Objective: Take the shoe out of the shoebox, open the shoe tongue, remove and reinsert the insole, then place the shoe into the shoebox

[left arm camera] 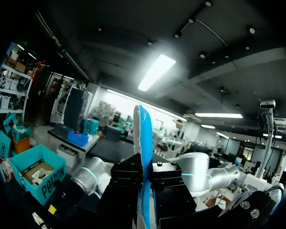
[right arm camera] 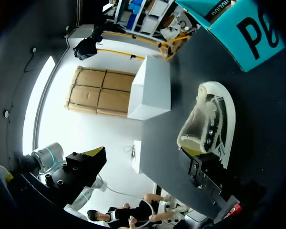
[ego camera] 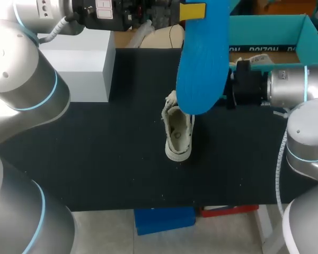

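The left claw [left arm camera: 144, 177] is raised above the far middle of the tabletop [ego camera: 95, 159] and is clamped on the blue insole [ego camera: 201, 58]. In the left wrist view the insole stands edge-on between the two black finger blocks, pressed from both sides. From the head view the insole hangs broad side on, and its lower end hides the far end of the shoe [ego camera: 178, 132]. The pale shoe lies on the black tabletop near the middle, lengthwise from far to near, with its mouth facing up and its tongue [ego camera: 171, 100] pulled out at the far end. The right claw [right arm camera: 143, 152] comes in low from the right, just right of the insole, with its fingers spread wide and gripping nothing. In the right wrist view one yellow-tipped finger [right arm camera: 200, 167] sits just beside the shoe, and the other is well apart from it. The teal shoebox [ego camera: 307, 37] stands open at the far right, behind the right arm. A white box [ego camera: 79, 69] rests at the far left.
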`<state>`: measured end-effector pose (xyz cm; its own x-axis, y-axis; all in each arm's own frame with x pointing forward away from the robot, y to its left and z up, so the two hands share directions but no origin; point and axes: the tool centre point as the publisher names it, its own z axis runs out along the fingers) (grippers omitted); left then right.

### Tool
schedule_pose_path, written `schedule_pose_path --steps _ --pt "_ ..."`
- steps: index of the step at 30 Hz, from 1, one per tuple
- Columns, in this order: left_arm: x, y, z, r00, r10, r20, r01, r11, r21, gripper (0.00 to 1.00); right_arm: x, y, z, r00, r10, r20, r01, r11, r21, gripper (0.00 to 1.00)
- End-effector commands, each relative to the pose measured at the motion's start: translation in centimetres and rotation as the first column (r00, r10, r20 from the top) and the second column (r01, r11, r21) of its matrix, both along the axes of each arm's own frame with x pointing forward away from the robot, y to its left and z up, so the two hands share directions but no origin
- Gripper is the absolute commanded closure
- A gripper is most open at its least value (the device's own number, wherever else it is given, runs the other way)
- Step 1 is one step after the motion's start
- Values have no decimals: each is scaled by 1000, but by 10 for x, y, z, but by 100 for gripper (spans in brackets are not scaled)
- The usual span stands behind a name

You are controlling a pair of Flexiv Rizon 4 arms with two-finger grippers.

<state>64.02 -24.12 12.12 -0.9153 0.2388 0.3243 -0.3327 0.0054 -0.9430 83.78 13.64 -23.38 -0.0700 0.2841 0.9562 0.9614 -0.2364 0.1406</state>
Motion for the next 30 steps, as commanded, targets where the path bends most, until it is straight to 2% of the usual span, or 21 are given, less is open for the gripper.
schedule_pose_path --steps 1,5,10,13,18,25,30 --pt "0 -2 0 1000 2 0 -2 1000 0 100 1 1 -5 999 1 43 -7 993 121 0" --pt "0 -2 0 1000 2 0 -2 1000 0 100 1 1 -5 999 1 43 -7 993 121 0" --pt "2 -7 -5 979 9 204 -1 999 -38 100 1 1 -5 999 1 43 -7 993 121 0" --pt "1 -8 -15 965 17 262 1 998 -69 100 1 1 -5 999 1 43 -7 993 121 0" --pt "3 -9 -40 959 15 282 4 998 -67 100 1 1 -5 999 1 43 -7 993 121 0" --pt "8 -9 -78 959 7 284 -7 1000 -2 100 1 1 -5 999 1 43 -7 993 121 0" --pt "9 -4 -101 969 29 246 -24 999 -23 100 1 1 -5 999 1 43 -7 993 121 0"
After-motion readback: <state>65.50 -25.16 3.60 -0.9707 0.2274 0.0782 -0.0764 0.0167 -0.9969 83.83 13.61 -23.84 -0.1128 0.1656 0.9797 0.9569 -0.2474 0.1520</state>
